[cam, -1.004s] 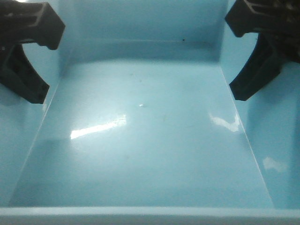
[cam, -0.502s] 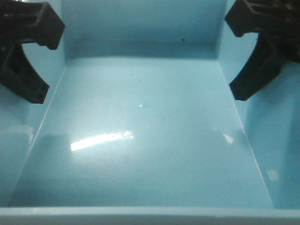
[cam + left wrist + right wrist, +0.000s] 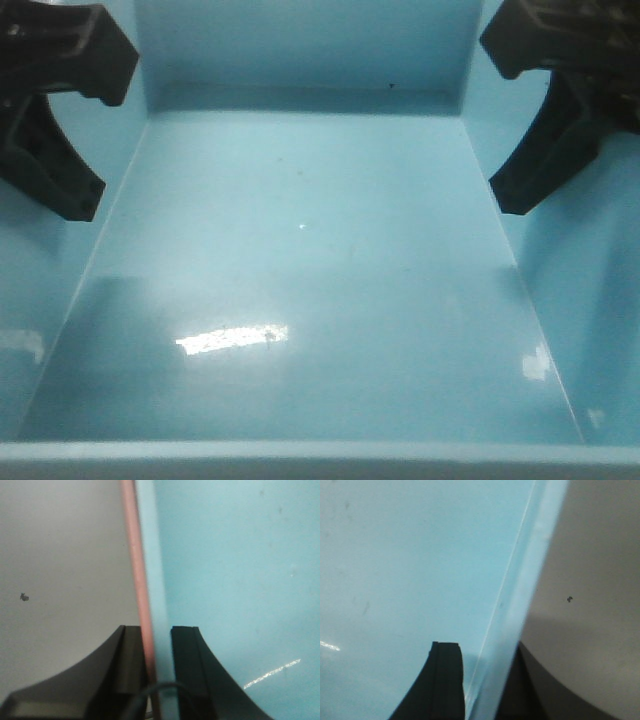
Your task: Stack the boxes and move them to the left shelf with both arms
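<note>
Glare (image 3: 232,340) has slid nearer across the sky-blue bin (image 3: 300,200); your load is moving; left gripper (image 3: 156,632) and right gripper (image 3: 482,652) clamp its walls.

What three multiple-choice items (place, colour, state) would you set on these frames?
1. The black left end effector sits: A) astride a wall of the light sky blue rectangular plastic bin; B) on its floor; C) clear of it.
2. The strip outside that wall is: A) green; B) salmon pink; C) yellow.
3. The blue bin is: A) full of bottles; B) lidded; C) empty.
A: the left wrist view shows the wall between its jaws. B: a pink edge hugs the blue wall. C: the front view shows a bare floor.
</note>
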